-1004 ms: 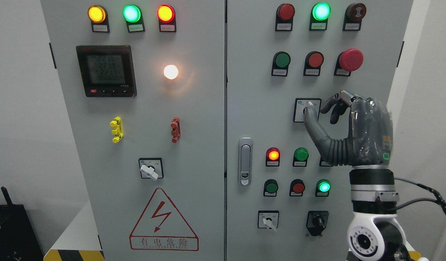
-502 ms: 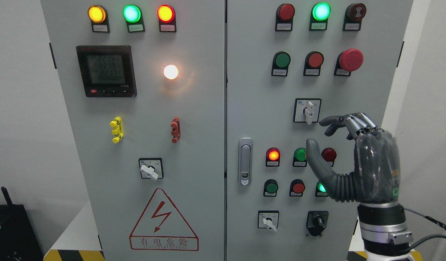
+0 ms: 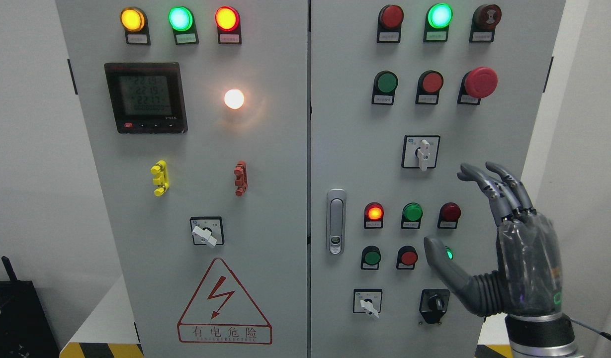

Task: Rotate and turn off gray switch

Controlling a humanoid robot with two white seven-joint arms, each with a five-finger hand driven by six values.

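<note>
The gray switch [image 3: 423, 153] sits mid-height on the right cabinet door [image 3: 345, 149], its white lever upright in a black-framed plate, under the red mushroom button [image 3: 480, 82]. My right robot hand [image 3: 504, 248] is below and to its right, clear of the switch, fingers [image 3: 489, 186] spread and holding nothing. Its thumb crosses the lit green lamp [image 3: 448, 254] in the lower rows.

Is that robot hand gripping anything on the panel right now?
No, nothing is held. The right hand is open with its fingers spread, below and to the right of the gray switch, touching no control.
</note>
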